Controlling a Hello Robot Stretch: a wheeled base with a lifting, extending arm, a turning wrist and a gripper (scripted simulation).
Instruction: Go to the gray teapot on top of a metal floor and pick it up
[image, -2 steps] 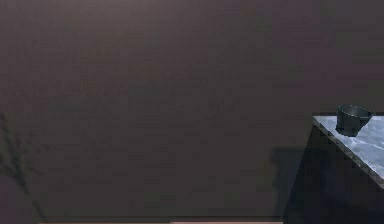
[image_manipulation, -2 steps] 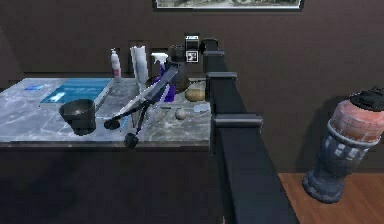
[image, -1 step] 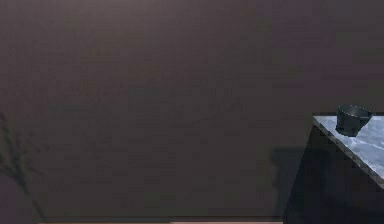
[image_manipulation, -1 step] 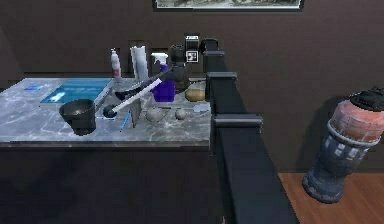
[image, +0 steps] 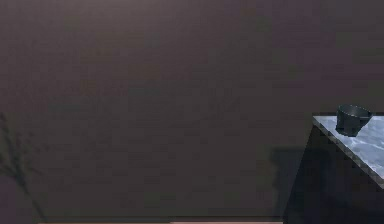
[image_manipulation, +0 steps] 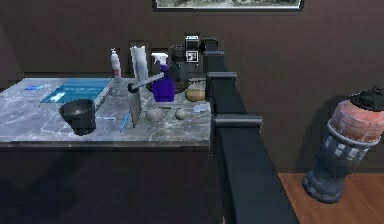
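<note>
Arm (image_manipulation: 235, 150) out over surface (image_manipulation: 30, 128) | jaws near purple bottle (image_manipulation: 163, 86), I can't tell whether they hold anything | dark cup (image_manipulation: 80, 115) near surface's front edge

Tool (image_manipulation: 158, 75) near purple bottle (image_manipulation: 164, 90) — marble counter (image_manipulation: 40, 125).

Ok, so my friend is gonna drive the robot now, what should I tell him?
Gripper: out over the counter, among bottles; cannot tell whether it holds anything.
Things: a dark pot stands near the counter's near edge. Two small pale round things lie by the purple bottle. I cannot tell which, if any, is the gray teapot.
Done: the robot is at the counter, arm reaching across it.
Left: pick out the gray teapot, grasp it, lift it clear.
</note>
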